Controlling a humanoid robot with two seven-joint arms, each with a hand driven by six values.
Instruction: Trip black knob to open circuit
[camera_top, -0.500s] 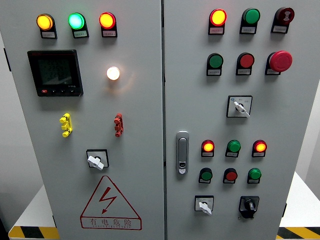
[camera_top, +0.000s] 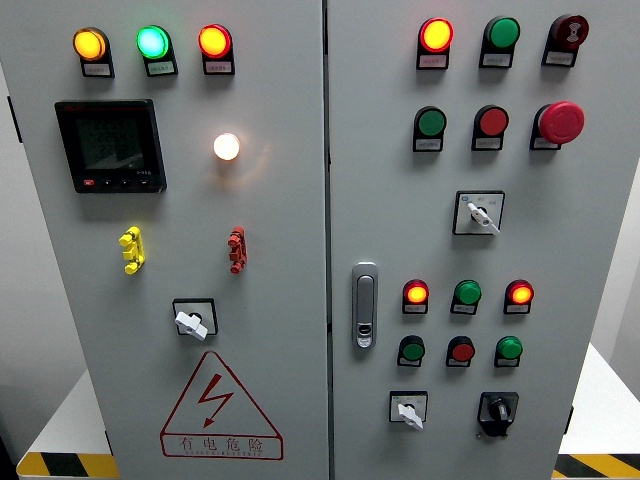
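Observation:
The black knob (camera_top: 497, 411) is a rotary switch at the lower right of the right cabinet door, its handle standing roughly upright. Left of it sits a white-handled rotary switch (camera_top: 408, 411) with the handle pointing down and to the right. Neither of my hands nor arms shows in the head view.
The grey cabinet has two doors with a chrome door handle (camera_top: 365, 305) near the seam. Lit lamps, push buttons and a red emergency stop (camera_top: 560, 122) fill the right door. The left door carries a meter (camera_top: 110, 146), another white switch (camera_top: 192, 321) and a warning triangle (camera_top: 220, 405).

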